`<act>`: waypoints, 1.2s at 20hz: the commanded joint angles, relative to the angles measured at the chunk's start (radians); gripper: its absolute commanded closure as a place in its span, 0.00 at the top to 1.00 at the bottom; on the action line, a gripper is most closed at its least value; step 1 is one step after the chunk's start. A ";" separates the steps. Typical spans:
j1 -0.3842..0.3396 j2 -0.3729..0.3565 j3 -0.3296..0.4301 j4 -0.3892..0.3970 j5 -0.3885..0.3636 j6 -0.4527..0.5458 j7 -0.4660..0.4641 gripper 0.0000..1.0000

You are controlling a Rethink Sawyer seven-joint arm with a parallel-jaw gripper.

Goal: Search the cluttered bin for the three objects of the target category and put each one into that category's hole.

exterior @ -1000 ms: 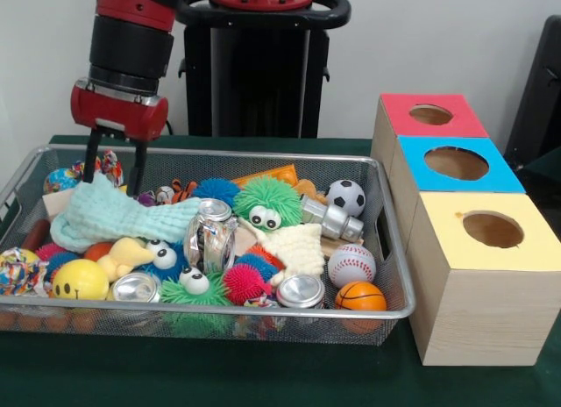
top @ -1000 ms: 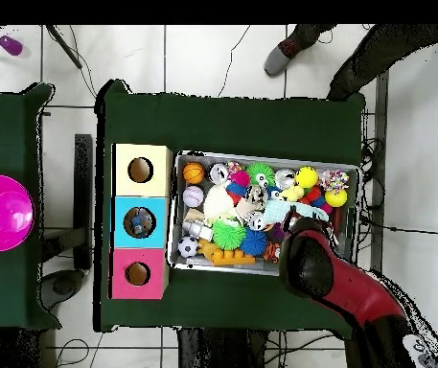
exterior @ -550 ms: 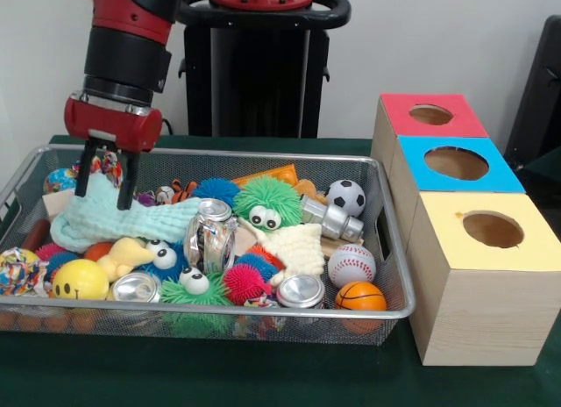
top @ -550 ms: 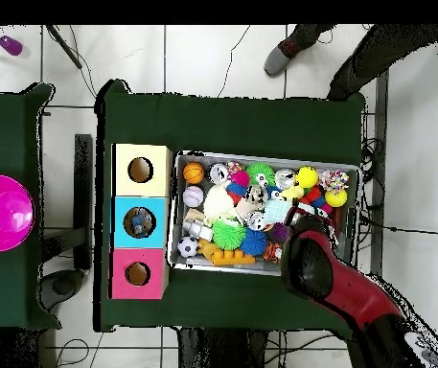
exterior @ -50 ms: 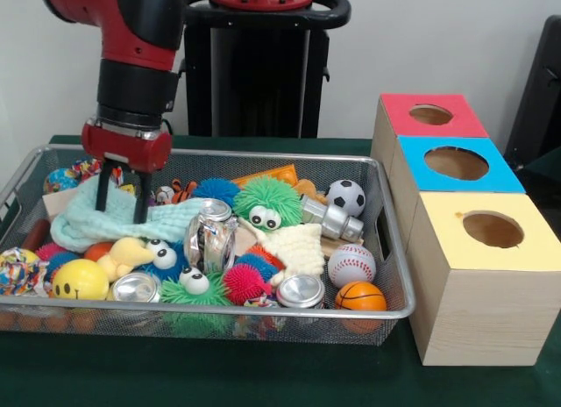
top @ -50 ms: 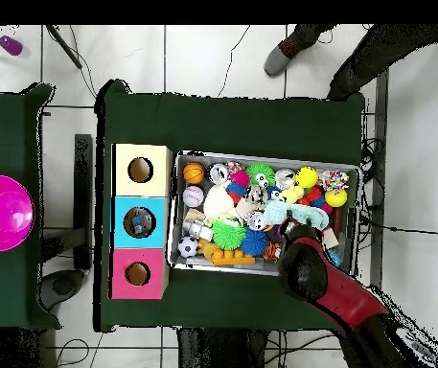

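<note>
My gripper (exterior @ -50 ms: 121,214) hangs open at the bin's left rear, its two fingers pressed down astride a fold of a mint green cloth (exterior @ -50 ms: 153,221). The cloth lies over toys in the wire bin (exterior @ -50 ms: 399,284). Three boxes with round holes stand to the bin's right: red (exterior @ -50 ms: 430,115), blue (exterior @ -50 ms: 456,163) and yellow (exterior @ -50 ms: 493,229). In the overhead view the arm (top @ -50 ms: 311,275) covers the gripper, and the cloth (top @ -50 ms: 297,212) shows just beyond it.
The bin holds silver cans (exterior @ -50 ms: 300,290), a soccer ball (exterior @ -50 ms: 346,196), a baseball (exterior @ -50 ms: 351,265), a basketball (exterior @ -50 ms: 360,296), a yellow smiley ball (exterior @ -50 ms: 79,280) and several fuzzy toys with eyes (exterior @ -50 ms: 266,203). A person's shoe (top @ -50 ms: 282,57) shows beyond the table.
The gripper shifted slightly right and came down onto the mint cloth, whose shape has hardly changed. The fingers stay apart.
</note>
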 commanded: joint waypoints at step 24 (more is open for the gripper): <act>0.137 -0.099 -0.175 -0.245 0.041 0.572 -0.038 0.00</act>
